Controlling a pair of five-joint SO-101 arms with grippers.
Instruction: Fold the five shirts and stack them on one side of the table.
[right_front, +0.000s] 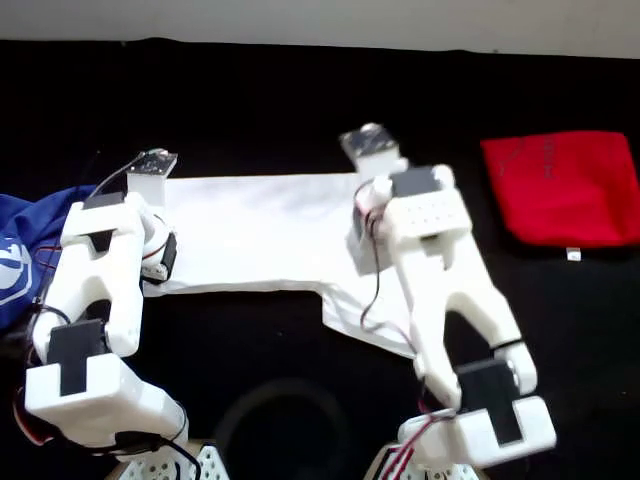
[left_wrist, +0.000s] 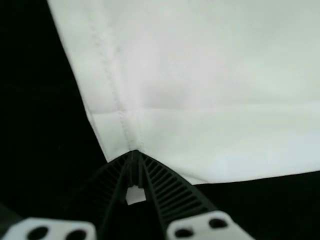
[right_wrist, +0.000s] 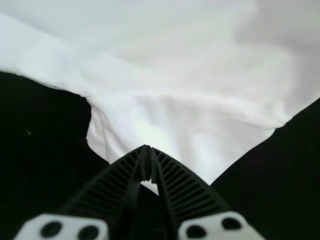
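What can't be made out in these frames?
- Blue shirt: high view, cut off by the left edge and partly covered by the left arm; unclear whether it is folded.
- White shirt: high view, part of it lies under the right arm.
- Under the red shirt: high view, its own cloth hides anything below.
- How much cloth the left gripper pinches: left wrist view, shut fingers cover it.

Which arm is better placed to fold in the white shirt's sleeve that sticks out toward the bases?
Right, probably. The right hand is shut and empty above the white shirt beside that sleeve; the left hand pinches the hem corner at the far side.
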